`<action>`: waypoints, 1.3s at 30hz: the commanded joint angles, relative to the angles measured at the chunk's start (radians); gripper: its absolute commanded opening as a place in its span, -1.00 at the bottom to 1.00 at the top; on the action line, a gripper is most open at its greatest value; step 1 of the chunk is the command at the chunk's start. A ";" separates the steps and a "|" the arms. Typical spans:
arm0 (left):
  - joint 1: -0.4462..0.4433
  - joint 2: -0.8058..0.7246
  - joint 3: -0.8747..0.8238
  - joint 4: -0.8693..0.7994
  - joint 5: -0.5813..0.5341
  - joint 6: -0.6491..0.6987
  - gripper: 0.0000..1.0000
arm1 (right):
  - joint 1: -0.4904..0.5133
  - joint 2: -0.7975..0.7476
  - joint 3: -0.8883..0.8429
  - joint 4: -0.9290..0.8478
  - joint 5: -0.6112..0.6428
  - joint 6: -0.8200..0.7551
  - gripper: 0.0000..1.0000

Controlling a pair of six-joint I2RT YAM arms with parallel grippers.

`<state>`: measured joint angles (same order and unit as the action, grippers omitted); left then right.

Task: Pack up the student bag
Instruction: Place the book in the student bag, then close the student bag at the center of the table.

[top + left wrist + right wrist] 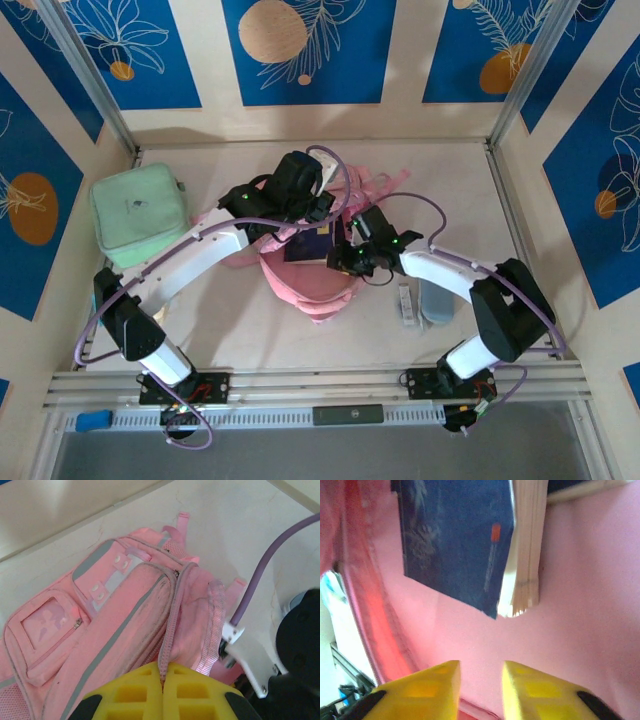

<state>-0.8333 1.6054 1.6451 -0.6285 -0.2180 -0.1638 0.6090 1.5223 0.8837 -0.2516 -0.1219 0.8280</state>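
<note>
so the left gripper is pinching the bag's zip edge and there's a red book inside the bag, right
Not quite. The book inside the student bag is dark blue, not red; the right wrist view shows it. The left gripper is pinching the bag's zip edge.

This looks like a robot lab booth. Blue flower panels (340, 60) cover the walls at the top and sides, and two robot arms (190, 262) sit on a metal rail (320, 385) at the bottom of the frame.
</note>
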 commanded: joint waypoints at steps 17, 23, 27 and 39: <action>-0.006 -0.103 -0.033 0.075 0.015 -0.060 -1.00 | -0.025 0.250 0.110 0.416 0.104 0.005 -0.87; -0.006 -0.055 -0.033 0.079 0.028 -0.076 -1.00 | -0.035 0.129 -0.007 0.412 0.011 -0.068 -0.70; -0.009 -0.026 -0.051 0.093 0.083 -0.094 -1.00 | -0.040 -0.054 -0.104 0.319 -0.057 -0.117 -0.58; -0.041 -0.122 -0.367 0.154 0.200 -0.240 -0.09 | -0.192 -0.490 -0.164 -0.264 0.005 -0.092 -0.23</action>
<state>-0.8730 1.5700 1.3521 -0.5228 -0.0620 -0.3397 0.4316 1.0569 0.7216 -0.3256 -0.0933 0.7486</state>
